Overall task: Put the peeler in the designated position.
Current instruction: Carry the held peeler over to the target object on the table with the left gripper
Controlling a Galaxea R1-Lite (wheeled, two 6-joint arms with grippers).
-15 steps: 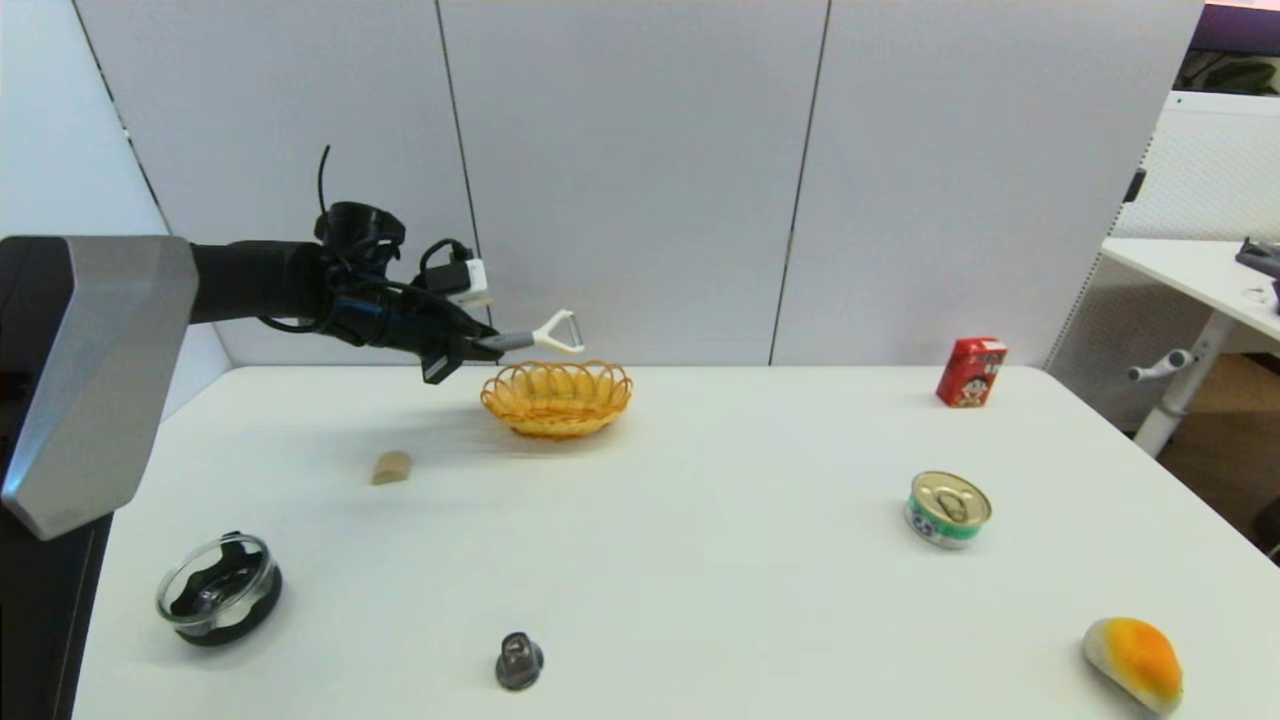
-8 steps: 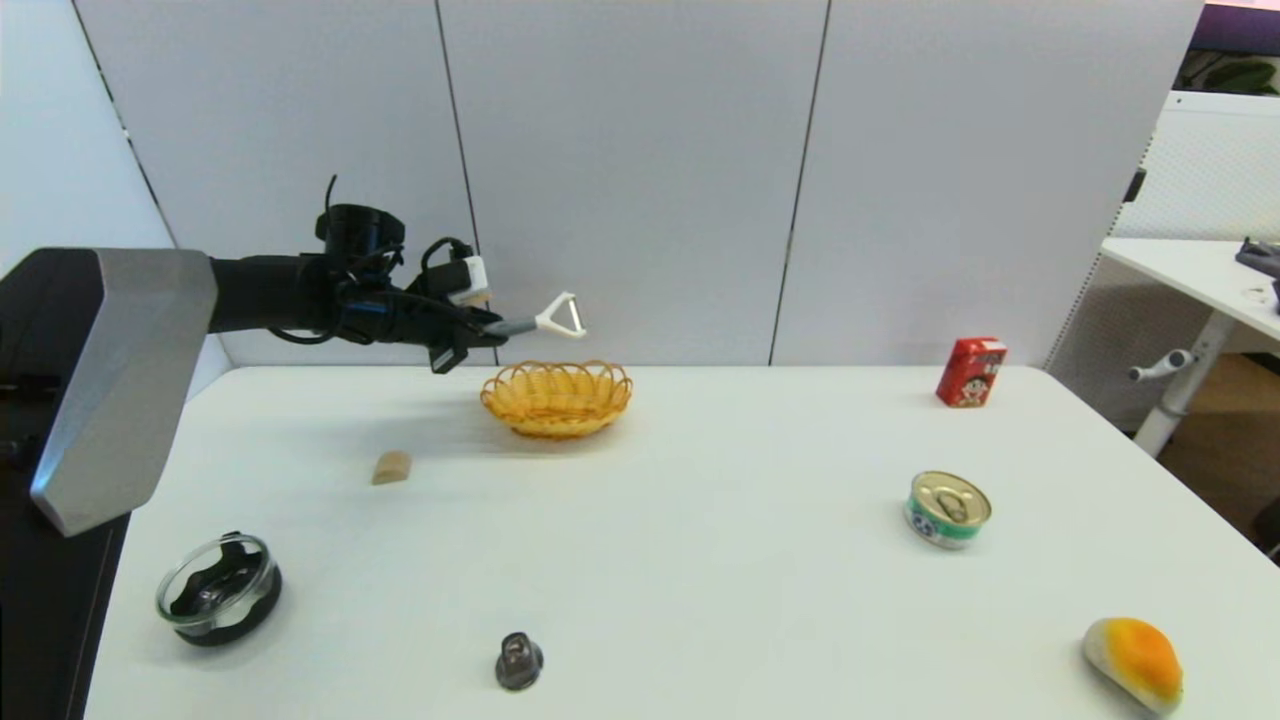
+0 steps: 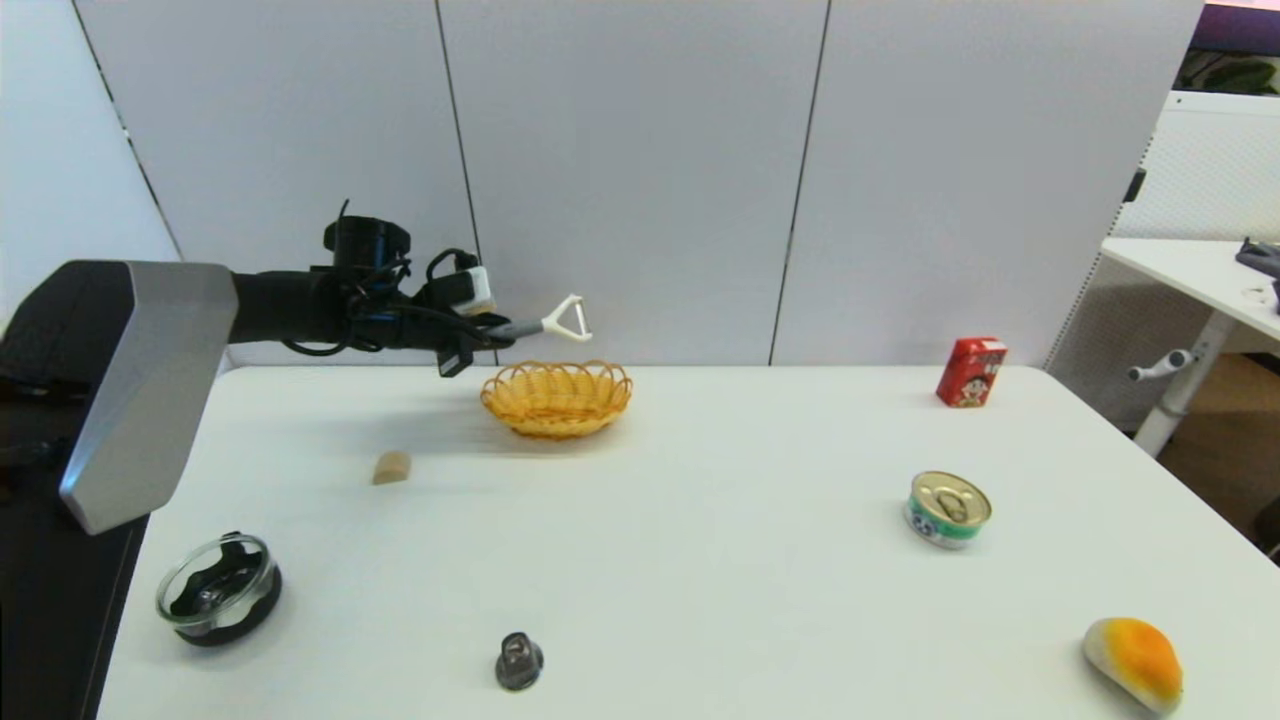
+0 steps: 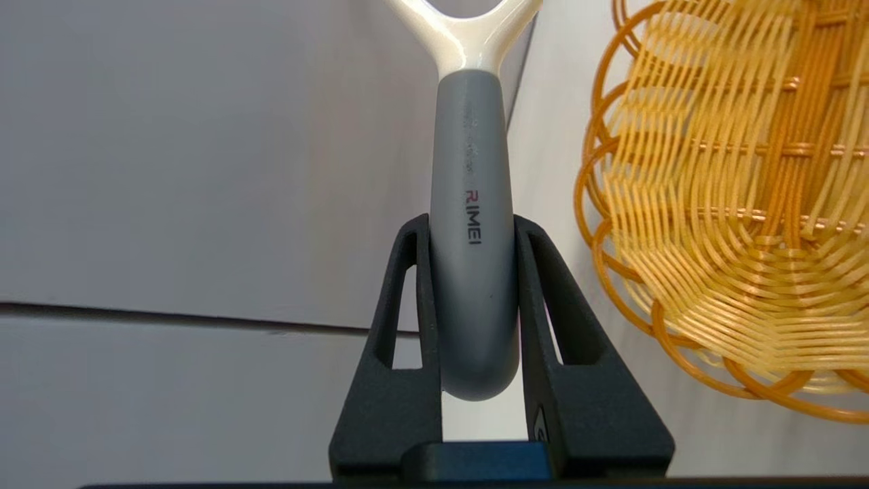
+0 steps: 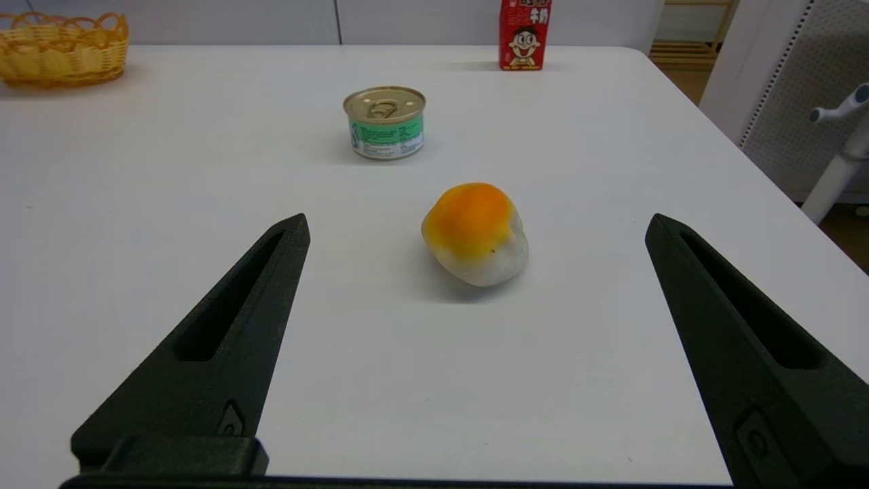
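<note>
The left gripper (image 4: pixel 473 272) clamps the peeler (image 4: pixel 468 204) by its smooth grey cylindrical handle, glossy white fork pointing away from it. Below and just ahead sits the wicker basket (image 3: pixel 557 398), shallow, yellow-orange, loop-rimmed, nothing visible inside. The peeler hangs in the air above its rim. The right gripper (image 5: pixel 475 238) is parked wide open, holding nothing.

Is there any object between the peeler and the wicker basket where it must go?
Nothing visible. The left gripper holds the peeler in the air, just above the near-left rim of the basket, with only open space between them.
</note>
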